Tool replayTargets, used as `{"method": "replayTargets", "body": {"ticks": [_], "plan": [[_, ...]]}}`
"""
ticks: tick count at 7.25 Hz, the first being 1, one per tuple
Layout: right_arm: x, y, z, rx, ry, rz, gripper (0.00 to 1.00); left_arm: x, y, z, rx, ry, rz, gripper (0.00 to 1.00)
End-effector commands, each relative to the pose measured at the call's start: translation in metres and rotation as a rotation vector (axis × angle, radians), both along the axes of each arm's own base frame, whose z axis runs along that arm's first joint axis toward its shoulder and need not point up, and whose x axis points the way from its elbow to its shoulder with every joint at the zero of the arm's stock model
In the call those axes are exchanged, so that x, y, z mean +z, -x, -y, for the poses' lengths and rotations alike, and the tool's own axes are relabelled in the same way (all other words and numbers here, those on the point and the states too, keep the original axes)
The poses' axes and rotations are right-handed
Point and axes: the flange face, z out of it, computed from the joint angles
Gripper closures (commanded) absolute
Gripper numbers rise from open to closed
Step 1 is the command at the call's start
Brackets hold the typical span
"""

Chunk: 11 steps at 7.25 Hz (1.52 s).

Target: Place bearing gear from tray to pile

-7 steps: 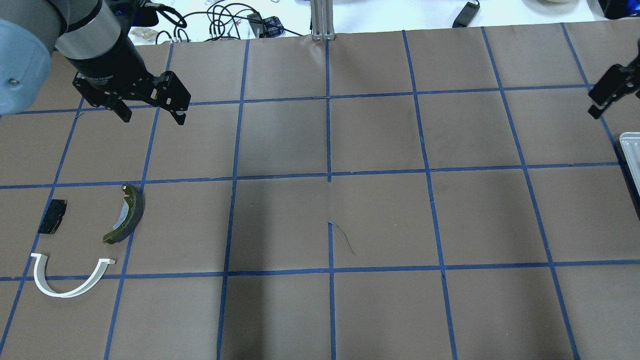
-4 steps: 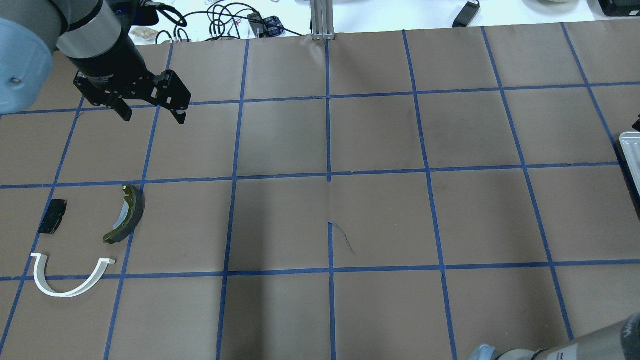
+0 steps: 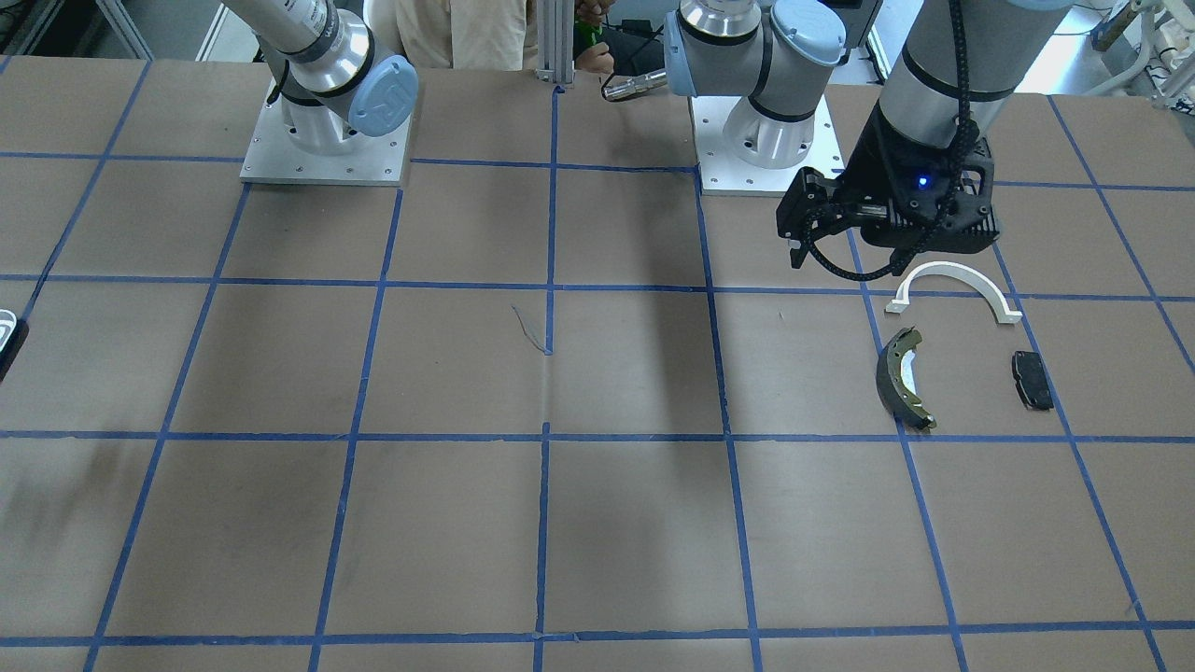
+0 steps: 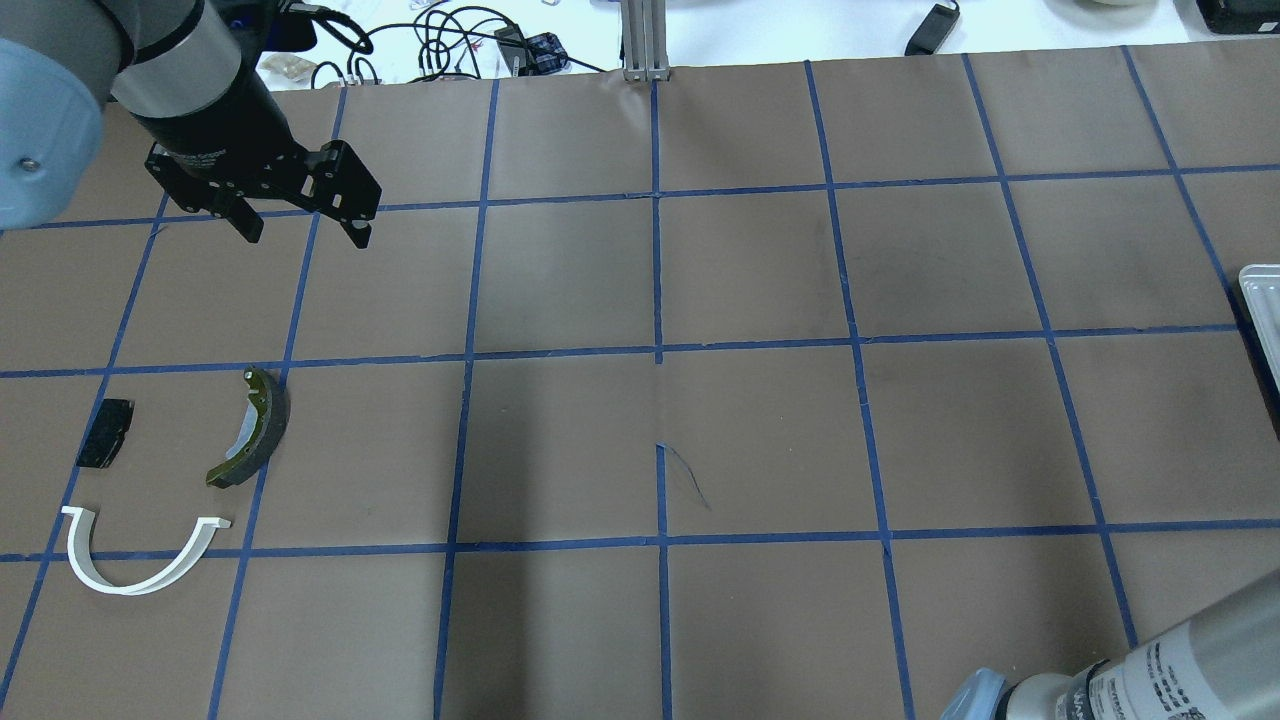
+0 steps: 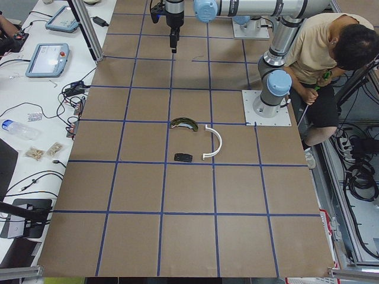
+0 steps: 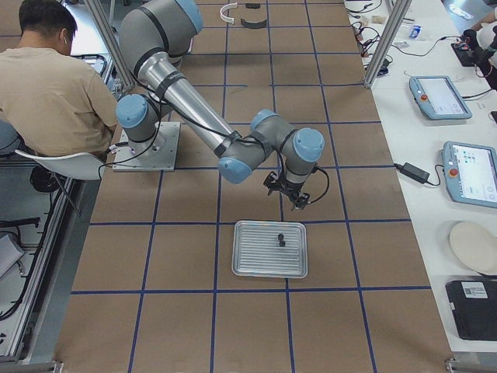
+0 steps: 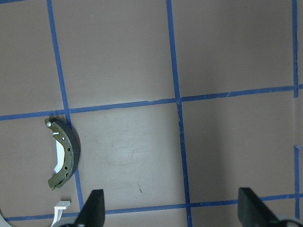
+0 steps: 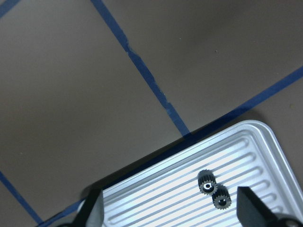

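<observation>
Two small black bearing gears (image 8: 206, 182) (image 6: 280, 236) lie side by side in the ribbed metal tray (image 8: 189, 142) (image 6: 256, 256). My right gripper (image 8: 169, 210) (image 6: 291, 198) hovers open and empty over the tray's near edge. The pile lies far off on my left: a white arc bracket (image 4: 120, 590) (image 3: 952, 269), a dark brake shoe (image 4: 262, 425) (image 3: 896, 378) (image 7: 68, 151) and a small black pad (image 4: 105, 432) (image 3: 1032, 380). My left gripper (image 4: 306, 238) (image 7: 170, 210) hangs open and empty above the table, beyond the pile.
Only the tray's edge (image 4: 1262, 300) shows at the right border of the overhead view. My right forearm (image 4: 1150, 680) crosses its bottom right corner. An aluminium post (image 4: 645, 40) stands at the table's far edge. A seated operator (image 6: 54, 85) is behind the robot bases.
My right gripper has left the overhead view at the right edge, and the right forearm has come into its bottom right corner. The left arm and pile have not moved.
</observation>
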Motion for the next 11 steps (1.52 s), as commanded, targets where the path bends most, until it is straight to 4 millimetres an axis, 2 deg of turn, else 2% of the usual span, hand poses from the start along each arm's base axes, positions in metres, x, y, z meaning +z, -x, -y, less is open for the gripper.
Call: {"method": "replayTargets", "body": {"ticks": [1, 3, 4, 5, 7, 8, 9, 10, 11], "plan": [[-0.042, 0.018, 0.003, 0.233, 0.013, -0.002, 0.0, -0.002, 0.0, 0.003, 0.0, 0.004, -0.002, 0.0], [-0.054, 0.03, 0.0, 0.452, 0.013, 0.02, 0.0, 0.001, 0.0, -0.001, 0.0, 0.008, 0.0, 0.0], [-0.059, 0.053, -0.016, 0.48, 0.006, 0.032, 0.0, 0.0, 0.0, 0.002, 0.0, 0.008, -0.002, 0.0], [-0.063, 0.063, -0.023, 0.504, 0.005, 0.044, 0.0, 0.0, 0.0, 0.002, 0.0, 0.007, -0.002, 0.0], [-0.081, 0.065, -0.024, 0.494, -0.007, 0.063, 0.0, 0.001, 0.0, 0.0, -0.006, 0.008, 0.003, 0.0], [-0.086, 0.064, -0.024, 0.501, 0.0, 0.054, 0.1, -0.001, 0.0, 0.001, -0.007, 0.004, 0.0, 0.0], [-0.084, 0.067, -0.022, 0.508, 0.021, 0.017, 0.11, -0.003, 0.0, 0.003, -0.006, 0.001, -0.001, 0.0], [-0.092, 0.064, -0.024, 0.508, 0.018, 0.023, 0.11, -0.001, 0.0, 0.001, -0.006, 0.005, -0.002, 0.0], [-0.098, 0.061, -0.027, 0.508, 0.013, 0.035, 0.2, 0.0, 0.0, 0.001, -0.006, 0.007, -0.002, 0.0]]}}
